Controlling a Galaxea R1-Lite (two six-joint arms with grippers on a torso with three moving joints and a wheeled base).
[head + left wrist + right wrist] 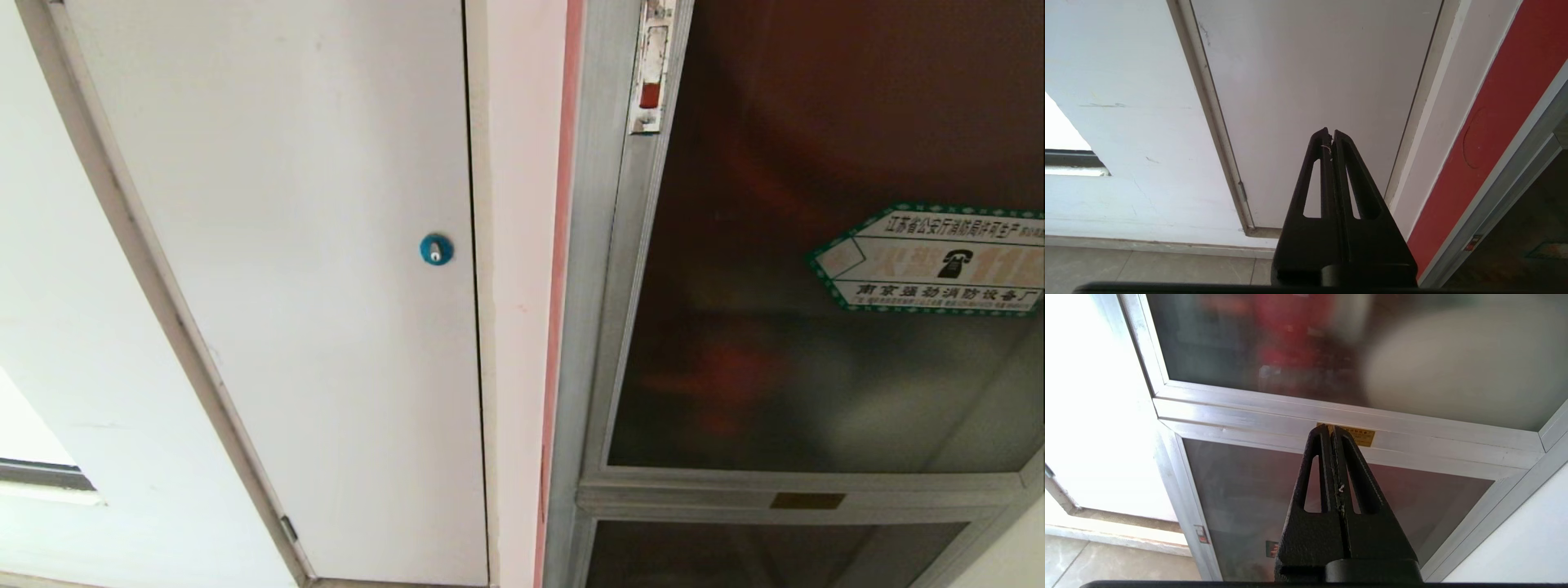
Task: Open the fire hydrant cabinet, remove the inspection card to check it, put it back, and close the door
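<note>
White wall is flanking the fire hydrant cabinet [600,343], whose door [775,245] is sitting closed (latch [651,69] at its frame). Both the left end effector [1330,134] and right end effector [1329,429] are pointing wallward, fingers pressed together, gripping nothing.

Left gripper [1330,134] with black fingers pressed together, tips touching. Right gripper [1329,429] likewise closed, holding nothing. Neither arm visible from the head camera.
</note>
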